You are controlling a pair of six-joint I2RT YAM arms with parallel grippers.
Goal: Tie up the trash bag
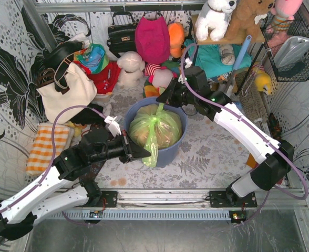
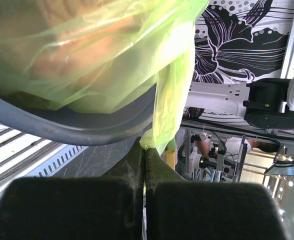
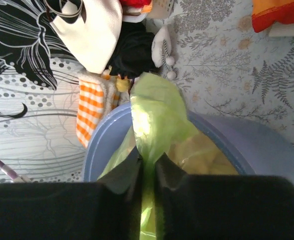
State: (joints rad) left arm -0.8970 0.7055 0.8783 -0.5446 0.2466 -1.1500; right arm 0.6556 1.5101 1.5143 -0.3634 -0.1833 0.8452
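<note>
The lime-green trash bag (image 1: 157, 128) sits in a blue-grey round bin (image 1: 171, 152) at the table's middle, with brownish paper showing through it. My left gripper (image 1: 145, 153) is at the bin's near-left rim, shut on a bag flap that hangs over the front. In the left wrist view the jaws (image 2: 144, 150) pinch the flap's tip under the bag (image 2: 87, 50) and the bin's rim (image 2: 87, 127). My right gripper (image 1: 164, 98) is at the bin's far side, shut on another flap. The right wrist view shows its jaws (image 3: 148, 162) clamped on a green strip (image 3: 154, 115) above the bin (image 3: 267, 145).
A white tote bag (image 1: 65, 89) and an orange checked cloth (image 1: 47, 147) lie left of the bin. Plush toys (image 1: 131, 65) and a pink bag (image 1: 152, 37) crowd the back. A wire basket (image 1: 294, 47) hangs at the right wall.
</note>
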